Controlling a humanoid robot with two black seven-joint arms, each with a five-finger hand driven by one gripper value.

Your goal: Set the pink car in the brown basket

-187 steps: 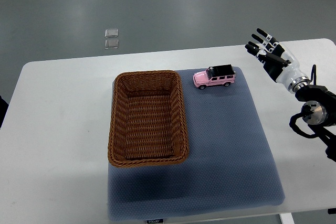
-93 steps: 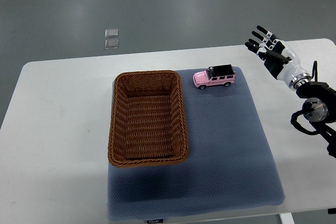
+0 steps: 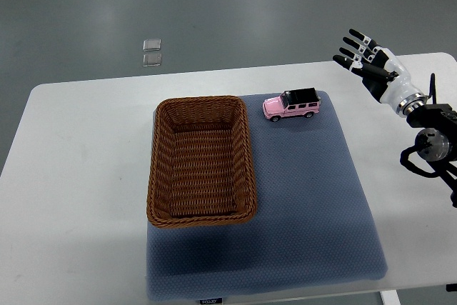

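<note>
Small pink toy car with a black roof (image 3: 291,105) sat upright on the blue-grey textured mat (image 3: 300,205), just beside the far right corner of the rectangular brown woven wicker basket (image 3: 201,160), not touching it. The basket held nothing and lay on the mat's left part, its left edge overhanging onto the white rounded table (image 3: 78,176). The right hand, black and white with jointed fingers (image 3: 369,66), hovered well to the right of the basket, past the mat's far right corner and apart from the car; fingers (image 3: 353,48) spread wide and straight, gripping nothing, pointing away from the robot and toward the left. Its black wrist and arm ran off to the right of the basket. Two small clear square pieces (image 3: 151,53) lay on the grey floor beyond the basket, off the table.
</note>
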